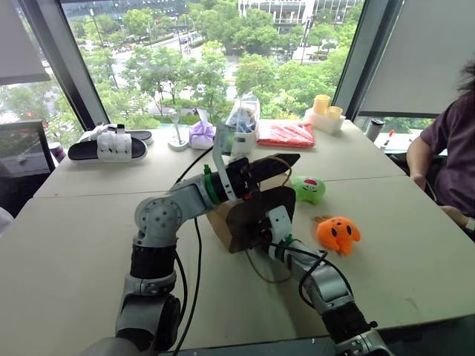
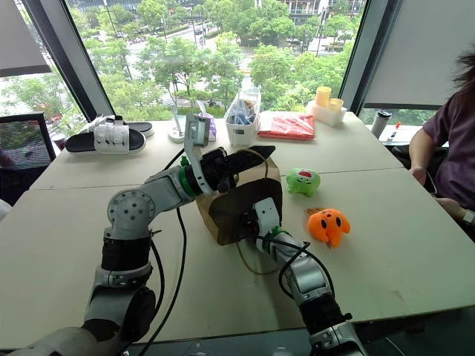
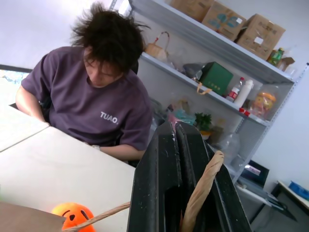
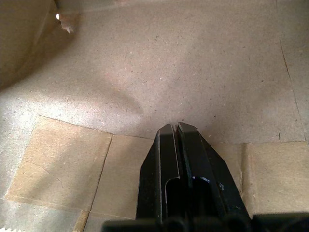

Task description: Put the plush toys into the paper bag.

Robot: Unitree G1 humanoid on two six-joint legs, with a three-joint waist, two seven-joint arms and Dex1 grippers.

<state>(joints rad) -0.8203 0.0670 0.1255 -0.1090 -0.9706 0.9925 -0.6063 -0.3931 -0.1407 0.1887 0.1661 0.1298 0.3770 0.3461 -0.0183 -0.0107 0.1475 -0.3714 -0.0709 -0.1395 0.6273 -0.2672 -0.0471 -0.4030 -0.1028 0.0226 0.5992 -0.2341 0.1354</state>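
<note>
Lying on its side, paper bag point(image 2: 223, 211): closed right end effector point(image 4: 175, 126) inside, left end effector point(image 3: 179, 126) clamping its handle point(image 3: 203, 186).

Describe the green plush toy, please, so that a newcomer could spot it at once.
Start at the brown paper bag in the middle of the table. Just beyond it towards the seated person sit two toys; the green plush toy lies farther away than the orange one and bears a red-and-white patch.
</note>
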